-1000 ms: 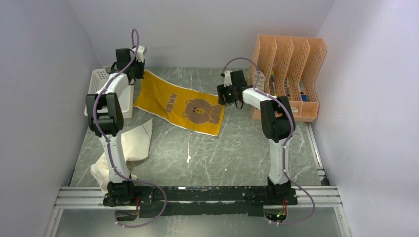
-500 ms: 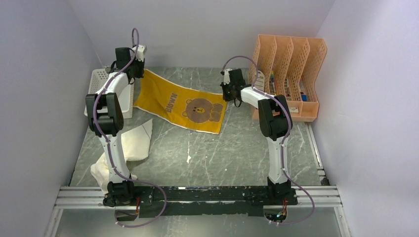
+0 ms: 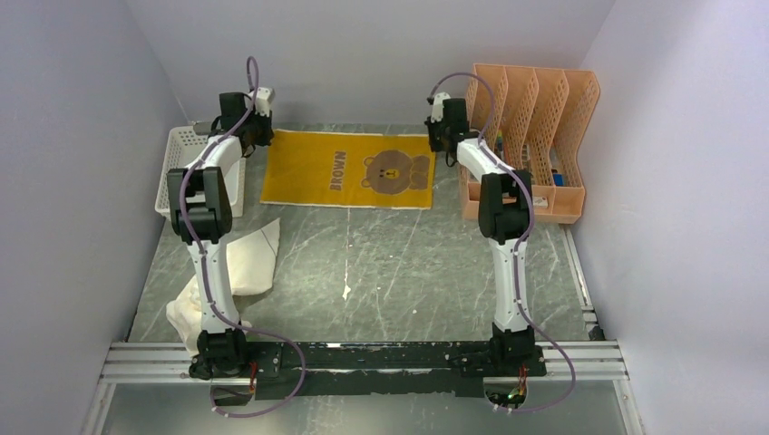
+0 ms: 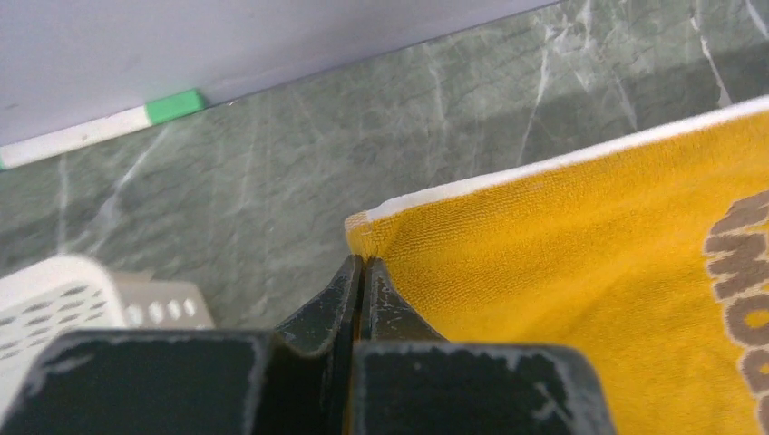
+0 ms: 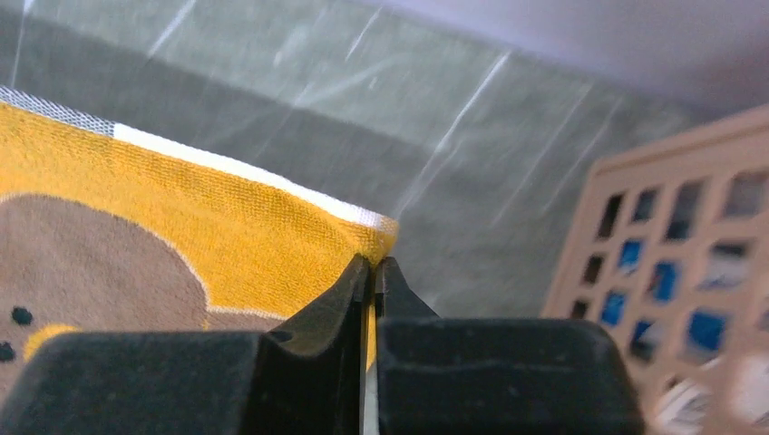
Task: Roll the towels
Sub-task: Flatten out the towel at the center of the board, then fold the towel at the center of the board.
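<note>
We take the yellow towel [image 3: 349,172] as the reference for all positions.

1. To the left of the yellow towel, just beside its left edge, stands a white basket [image 3: 195,168] of perforated plastic with slotted walls.
2. Nearer the arm bases than the yellow towel's left corner lies the cream towel [image 3: 238,267]. It is crumpled and partly folded over, soft and plain, and close to the yellow towel but apart from it.
3. The left gripper [image 4: 362,265] sits at the yellow towel's far left corner. Its two dark, scuffed fingers are pressed together with the corner of the cloth pinched between them.
4. The yellow towel is stretched out as a rectangle, its far edge held up off the green marbled table [image 3: 408,272], with its long edges parallel to the back wall. The cloth is looped terry in mustard yellow with a narrow white border. It carries a brown bear figure and brown lettering.
5. The right gripper [image 5: 373,265] sits at the yellow towel's far right corner. Its fingers are likewise closed tight on that corner, with the white border folded just above the tips.
6. To the right of the yellow towel, just beside its right edge, stands a peach rack [image 3: 530,136]. It is rigid lattice plastic with upright dividers. Small items show through the openings, too blurred to identify.
</note>
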Controlling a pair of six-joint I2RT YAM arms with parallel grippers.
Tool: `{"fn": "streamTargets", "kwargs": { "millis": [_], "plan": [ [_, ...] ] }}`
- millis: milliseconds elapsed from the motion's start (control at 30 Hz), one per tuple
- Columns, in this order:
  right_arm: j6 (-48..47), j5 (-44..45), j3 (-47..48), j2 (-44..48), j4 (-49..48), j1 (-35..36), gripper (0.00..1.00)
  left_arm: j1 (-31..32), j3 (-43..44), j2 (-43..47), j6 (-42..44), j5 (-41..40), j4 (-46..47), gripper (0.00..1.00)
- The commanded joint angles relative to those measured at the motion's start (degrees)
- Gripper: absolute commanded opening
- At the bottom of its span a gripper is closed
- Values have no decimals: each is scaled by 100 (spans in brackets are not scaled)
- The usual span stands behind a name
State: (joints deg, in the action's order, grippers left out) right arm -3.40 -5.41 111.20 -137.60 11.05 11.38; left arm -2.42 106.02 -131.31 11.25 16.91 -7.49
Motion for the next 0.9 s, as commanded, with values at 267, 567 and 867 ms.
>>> {"fn": "streamTargets", "kwargs": {
  "millis": [267,567,867],
  "plan": [
    [-1308,-221,759,-537,-1198,-162,0,326,573,-740,-288,-66,1851,7],
    [-1709,-543,-1563,930,-2625,-158,0,321,-1637,356,-74,-415,3412,7],
    [-1913,-509,-3486,2084,-3147,-160,0,315,-3691,1319,44,-618,4616,7]
  ]
}}
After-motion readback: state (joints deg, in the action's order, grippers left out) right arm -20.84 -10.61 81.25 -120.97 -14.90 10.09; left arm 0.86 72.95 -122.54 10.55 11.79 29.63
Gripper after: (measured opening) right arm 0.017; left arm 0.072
